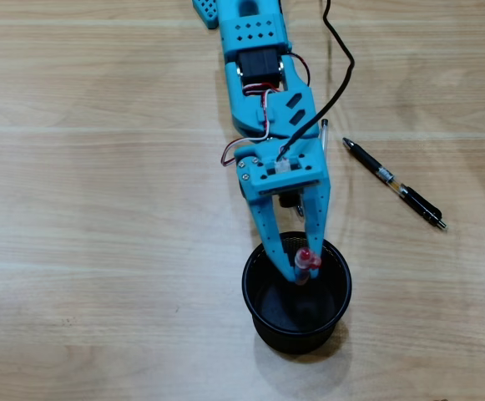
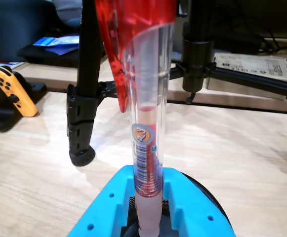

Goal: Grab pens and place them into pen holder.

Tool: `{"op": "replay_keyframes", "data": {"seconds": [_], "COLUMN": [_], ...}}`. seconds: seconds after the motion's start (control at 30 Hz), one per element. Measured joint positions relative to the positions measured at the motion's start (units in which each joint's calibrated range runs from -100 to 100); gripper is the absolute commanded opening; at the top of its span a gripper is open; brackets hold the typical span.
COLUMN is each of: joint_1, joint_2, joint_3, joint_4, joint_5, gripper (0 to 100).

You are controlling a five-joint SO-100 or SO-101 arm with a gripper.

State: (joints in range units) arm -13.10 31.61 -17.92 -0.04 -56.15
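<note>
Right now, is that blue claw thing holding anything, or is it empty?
Tool: closed on the red and clear plastic ballpoint pen, holding it upright over the round black mesh pen holder.

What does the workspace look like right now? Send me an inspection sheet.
Surface: pale wooden table, bare apart from the job's things, a tripod leg and a docked game controller.
Job's things: red pen held upright over the black pen holder; a black pen lies on the table to the right in the overhead view; a thin rod shows beside the arm, unclear what.
Clutter: tripod leg and docked game controller on the table.
Gripper: gripper shut on the red pen.
Cables: black cable runs along the arm.
Surroundings: tripod legs, orange game controller, papers behind.
</note>
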Motion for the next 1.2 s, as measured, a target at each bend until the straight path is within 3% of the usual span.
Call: {"op": "replay_keyframes", "data": {"seconds": [0.2, 0.4, 0.5, 0.63, 0.97, 1.2], "joint_1": [0.0, 0.0, -0.8, -1.2, 0.3, 0.2], "joint_2": [0.0, -0.1, -1.1, -6.8, -24.6, -30.0], "joint_3": [0.0, 1.2, 3.8, 4.6, 4.5, 4.5], "joint_4": [-0.1, -0.1, 2.8, 14.8, 60.5, 78.3], "joint_5": [-0.1, -0.1, 0.8, 3.4, 4.6, 4.6], "gripper": [17, 17, 12, 2, 2, 2]}}
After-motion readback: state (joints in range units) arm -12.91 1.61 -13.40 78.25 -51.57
